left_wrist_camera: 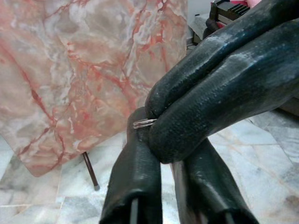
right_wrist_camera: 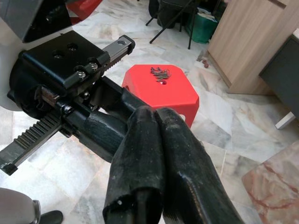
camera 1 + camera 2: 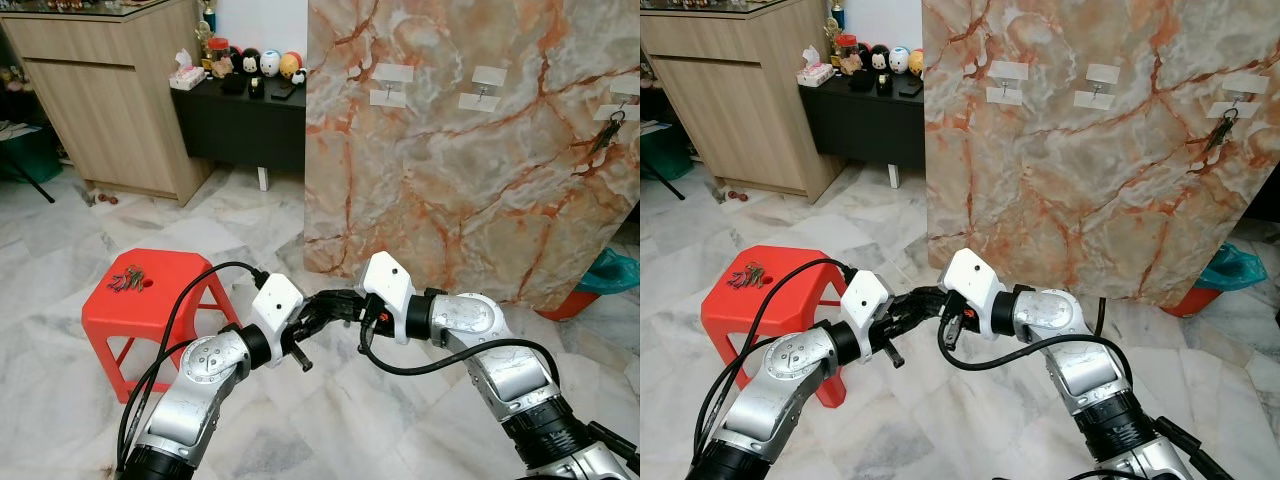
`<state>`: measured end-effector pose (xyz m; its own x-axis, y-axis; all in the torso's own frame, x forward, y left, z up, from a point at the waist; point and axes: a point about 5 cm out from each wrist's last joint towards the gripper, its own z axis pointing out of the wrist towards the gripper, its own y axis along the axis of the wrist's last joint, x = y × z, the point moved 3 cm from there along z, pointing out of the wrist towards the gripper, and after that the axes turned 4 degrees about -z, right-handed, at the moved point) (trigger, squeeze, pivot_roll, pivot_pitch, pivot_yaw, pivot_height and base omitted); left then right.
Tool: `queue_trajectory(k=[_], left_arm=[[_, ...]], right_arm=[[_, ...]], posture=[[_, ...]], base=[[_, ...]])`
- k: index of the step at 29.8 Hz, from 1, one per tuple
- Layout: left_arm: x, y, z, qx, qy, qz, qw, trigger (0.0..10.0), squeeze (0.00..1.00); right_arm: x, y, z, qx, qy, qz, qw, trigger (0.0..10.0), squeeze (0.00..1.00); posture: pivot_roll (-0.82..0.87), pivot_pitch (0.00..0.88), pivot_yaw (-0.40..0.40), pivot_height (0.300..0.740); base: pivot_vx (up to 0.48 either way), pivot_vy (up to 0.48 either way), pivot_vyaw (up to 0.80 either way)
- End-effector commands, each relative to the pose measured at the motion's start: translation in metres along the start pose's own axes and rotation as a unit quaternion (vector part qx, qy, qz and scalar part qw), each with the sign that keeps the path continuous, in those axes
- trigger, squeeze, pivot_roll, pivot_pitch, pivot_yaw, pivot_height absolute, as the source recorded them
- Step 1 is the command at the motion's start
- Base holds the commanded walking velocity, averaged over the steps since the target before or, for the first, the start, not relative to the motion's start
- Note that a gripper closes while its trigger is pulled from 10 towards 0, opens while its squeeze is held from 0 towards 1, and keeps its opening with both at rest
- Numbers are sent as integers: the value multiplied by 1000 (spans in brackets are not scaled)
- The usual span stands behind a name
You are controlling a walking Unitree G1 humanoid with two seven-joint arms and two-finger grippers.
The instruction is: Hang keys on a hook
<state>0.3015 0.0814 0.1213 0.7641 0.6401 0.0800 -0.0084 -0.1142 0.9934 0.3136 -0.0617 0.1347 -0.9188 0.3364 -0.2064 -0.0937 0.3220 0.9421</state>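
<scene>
My two grippers meet fingertip to fingertip in front of me, above the marble floor. A thin silver key ring (image 1: 144, 123) peeks out of the seam between the right gripper's pressed-together fingers (image 1: 219, 88), right at the tip of a left finger (image 1: 135, 172). The left gripper (image 3: 312, 318) has its fingers close together, one tip hidden behind the right gripper (image 3: 335, 303); the keys themselves are hidden. A bunch of keys (image 3: 127, 281) lies on the red stool (image 3: 170, 300). The marble panel (image 3: 450, 180) carries three white hooks (image 3: 390, 86); another key (image 3: 604, 136) hangs on the rightmost.
The red stool stands at my left, close to the left elbow. A wooden cabinet (image 3: 110, 90) and a low black shelf (image 3: 245, 115) with small figures stand at the back left. A blue bag (image 3: 610, 272) lies beside the panel's right foot.
</scene>
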Motion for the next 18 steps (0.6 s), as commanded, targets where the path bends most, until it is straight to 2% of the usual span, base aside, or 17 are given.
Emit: queue_trajectory(k=[1, 18], left_arm=[[11, 11, -6, -19, 23, 5, 1000, 0, 0], [12, 11, -8, -19, 18, 12, 1000, 0, 0]], right_arm=[[-1, 0, -1, 4, 3, -2, 1000, 10000, 0], [-4, 0, 0, 4, -1, -8, 1000, 10000, 0]], posture=[[96, 5, -33, 740], [104, 0, -33, 740]], base=[[0, 0, 0], [0, 0, 0]])
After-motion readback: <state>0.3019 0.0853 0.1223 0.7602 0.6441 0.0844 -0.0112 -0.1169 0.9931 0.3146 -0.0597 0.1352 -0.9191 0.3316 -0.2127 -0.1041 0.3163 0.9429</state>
